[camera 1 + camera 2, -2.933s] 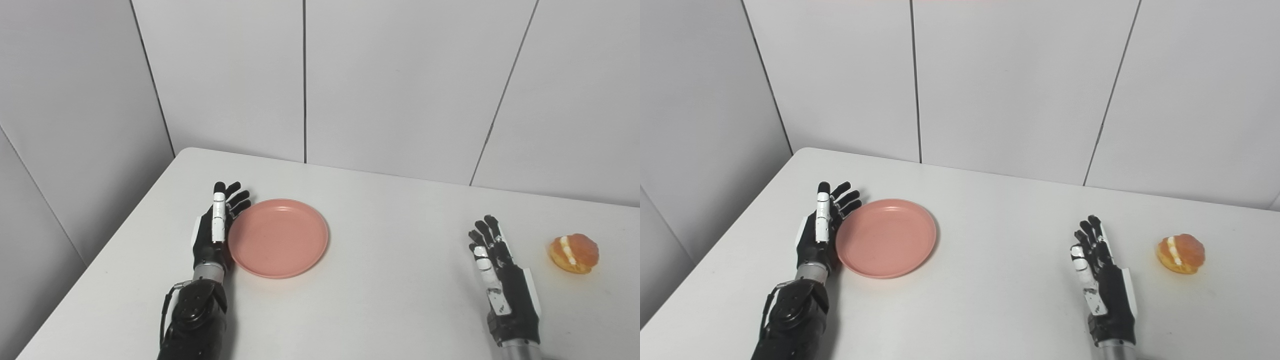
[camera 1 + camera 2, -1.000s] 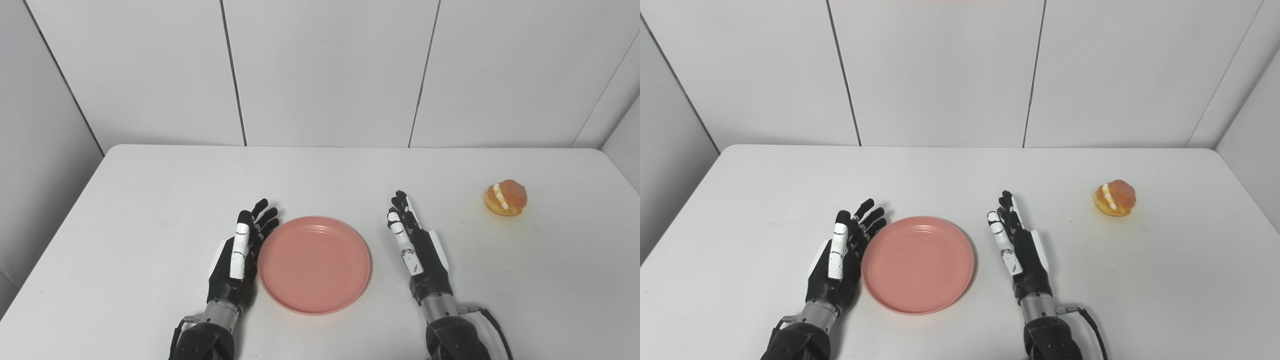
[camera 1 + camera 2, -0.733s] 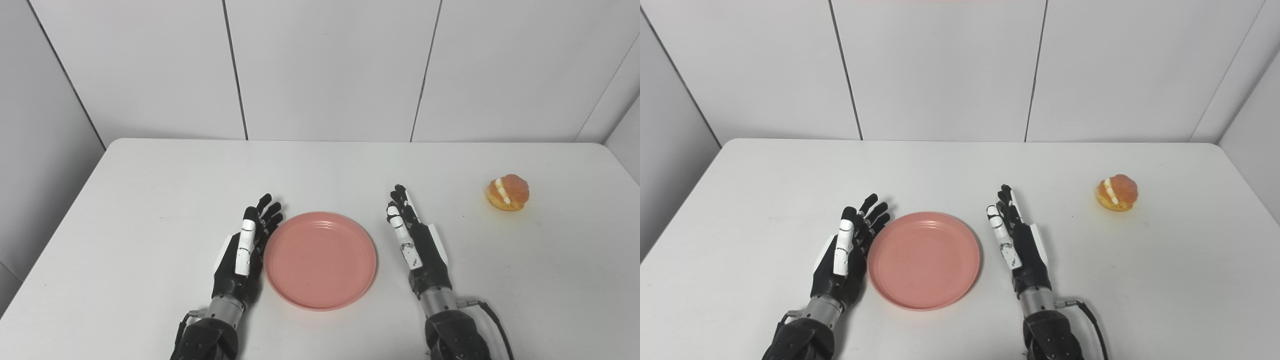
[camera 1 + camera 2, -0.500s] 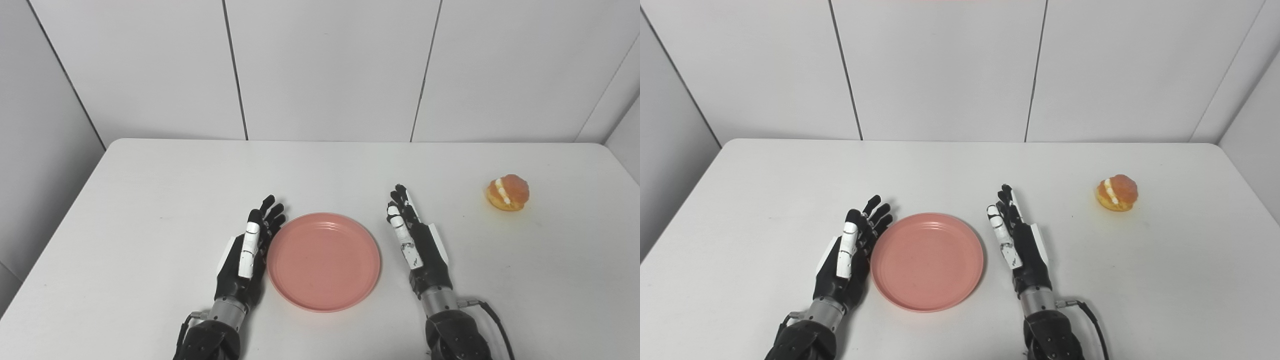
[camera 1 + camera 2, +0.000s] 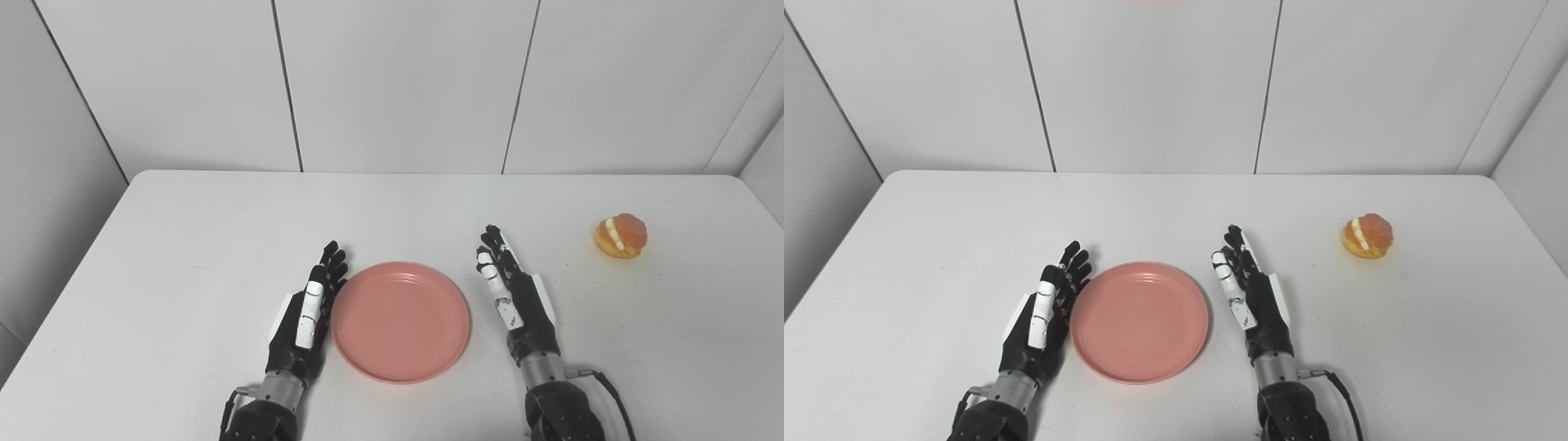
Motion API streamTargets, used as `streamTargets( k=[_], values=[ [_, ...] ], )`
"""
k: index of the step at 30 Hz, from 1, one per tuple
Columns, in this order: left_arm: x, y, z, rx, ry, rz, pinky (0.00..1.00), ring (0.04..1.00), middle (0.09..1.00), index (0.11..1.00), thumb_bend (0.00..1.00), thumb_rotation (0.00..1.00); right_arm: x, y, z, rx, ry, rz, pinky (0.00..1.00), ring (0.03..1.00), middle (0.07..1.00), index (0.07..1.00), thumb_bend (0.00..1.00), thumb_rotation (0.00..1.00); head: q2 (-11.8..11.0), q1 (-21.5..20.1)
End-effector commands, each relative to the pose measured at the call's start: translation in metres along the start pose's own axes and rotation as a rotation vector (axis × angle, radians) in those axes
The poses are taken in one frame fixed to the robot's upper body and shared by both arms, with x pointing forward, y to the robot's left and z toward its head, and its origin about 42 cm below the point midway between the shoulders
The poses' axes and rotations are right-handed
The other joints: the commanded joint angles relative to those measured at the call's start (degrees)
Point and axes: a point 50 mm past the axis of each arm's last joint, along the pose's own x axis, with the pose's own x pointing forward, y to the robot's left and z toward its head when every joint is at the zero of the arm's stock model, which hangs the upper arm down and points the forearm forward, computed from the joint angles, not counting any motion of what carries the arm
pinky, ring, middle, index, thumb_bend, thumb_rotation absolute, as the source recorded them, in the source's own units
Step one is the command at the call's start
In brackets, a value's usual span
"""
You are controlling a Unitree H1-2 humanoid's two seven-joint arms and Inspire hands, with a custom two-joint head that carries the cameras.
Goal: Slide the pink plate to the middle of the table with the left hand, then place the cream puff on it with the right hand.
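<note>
Our plate (image 5: 400,321) sits about mid-counter, left hand (image 5: 304,318) flat against its left rim, fingers straight, holding nothing. Right hand (image 5: 517,300) open, empty too. Puff (image 5: 621,235) waits at right, untouched.

Both forearms are cut off by the bottom edge, below the left hand (image 5: 304,324) and right hand (image 5: 519,300).

Bare white tabletop (image 5: 588,306) lies between the open right hand (image 5: 517,297) and the orange cream-filled puff (image 5: 621,235); nothing stands between. The round pink plastic plate (image 5: 400,321) is flanked by both hands, the left hand (image 5: 304,315) against its rim.
</note>
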Motion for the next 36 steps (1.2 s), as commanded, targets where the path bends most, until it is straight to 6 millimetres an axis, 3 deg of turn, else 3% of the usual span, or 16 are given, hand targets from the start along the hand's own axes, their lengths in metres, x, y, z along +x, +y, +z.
streamTargets(
  k=[1,6,10,15,23,29,32,36],
  values=[
    [0.006,0.0,0.006,0.018,-0.051,0.01,1.0,1.0,1.0,1.0,0.68,1.0,0.011,-0.001,0.017,0.006,-0.066,-0.005,0.9,0.923,0.946,0.946,0.62,0.85,-0.03,-0.12],
    [0.006,0.002,0.005,0.055,-0.068,0.007,1.0,1.0,1.0,1.0,0.69,1.0,0.021,-0.012,0.02,0.001,-0.106,-0.011,0.95,0.946,0.96,0.968,0.68,0.86,-0.31,-0.11],
    [0.007,0.002,0.003,0.077,-0.081,0.014,1.0,1.0,1.0,1.0,0.71,1.0,0.033,-0.023,0.024,0.017,-0.152,-0.016,0.99,0.991,0.997,0.999,0.62,0.83,-0.43,-0.23],
    [0.009,0.003,0.0,0.085,-0.098,0.034,1.0,1.0,1.0,1.0,0.71,1.0,0.042,-0.036,0.037,-0.046,-0.19,-0.086,0.96,0.966,0.983,0.98,0.65,0.85,-0.57,-0.37],
    [0.012,0.002,-0.004,0.104,-0.099,0.032,1.0,1.0,1.0,1.0,0.7,1.0,0.056,-0.068,0.062,-0.186,-0.277,-0.203,0.94,0.94,0.944,0.953,0.57,0.85,-0.9,-1.46],
    [0.014,0.007,-0.005,0.119,-0.093,0.037,1.0,1.0,1.0,1.0,0.71,1.0,0.068,-0.107,0.082,-0.34,-0.296,-0.284,0.93,0.945,0.937,0.949,0.61,0.72,-0.6,-3.68],
    [0.013,0.009,-0.003,0.125,-0.072,0.031,1.0,1.0,1.0,1.0,0.7,1.0,0.074,-0.127,0.089,-0.41,-0.248,-0.311,0.89,0.92,0.917,0.92,0.65,0.53,-0.28,-4.27],
    [0.014,0.01,-0.002,0.126,-0.074,0.028,1.0,1.0,1.0,1.0,0.68,1.0,0.078,-0.142,0.095,-0.489,-0.21,-0.346,0.83,0.879,0.9,0.909,0.67,0.43,0.86,-5.05]
  ],
)
